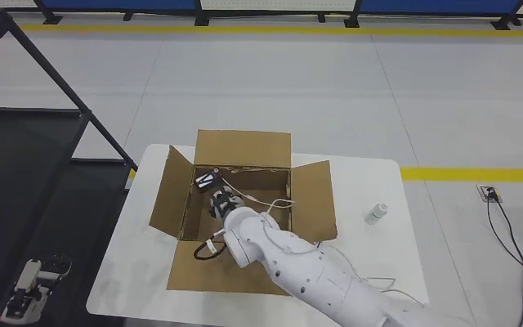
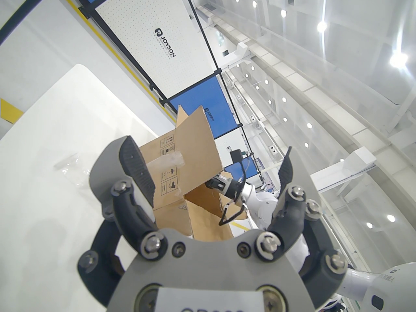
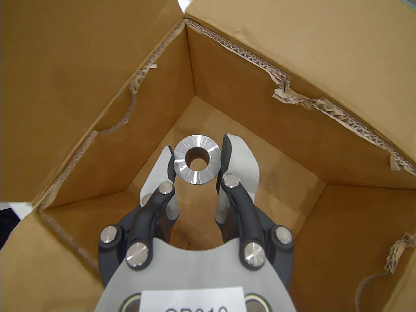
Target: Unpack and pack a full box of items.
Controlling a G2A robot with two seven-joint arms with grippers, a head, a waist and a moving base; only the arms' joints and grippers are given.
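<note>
The white counter (image 1: pixel 139 253), rounded at its corners, stands on a pale grey floor (image 1: pixel 286 82) that carries a yellow line (image 1: pixel 245 29) along the far side. A shorter yellow stripe (image 1: pixel 462 173) lies off to the right in the top view, near a floor socket (image 1: pixel 489 194) with a black cable (image 1: pixel 505 237). A black metal frame (image 1: pixel 57 82) rises over a dark floor patch (image 1: pixel 41 163) beside the counter, and blue panels (image 1: pixel 114 6) close off the far edge. In the left wrist view, white perforated boards (image 2: pixel 143 33) alternate with blue boards (image 2: pixel 201 98) in a black-framed partition, under a high white ceiling (image 2: pixel 341 82) dotted with bright round lamps (image 2: pixel 321 26).
</note>
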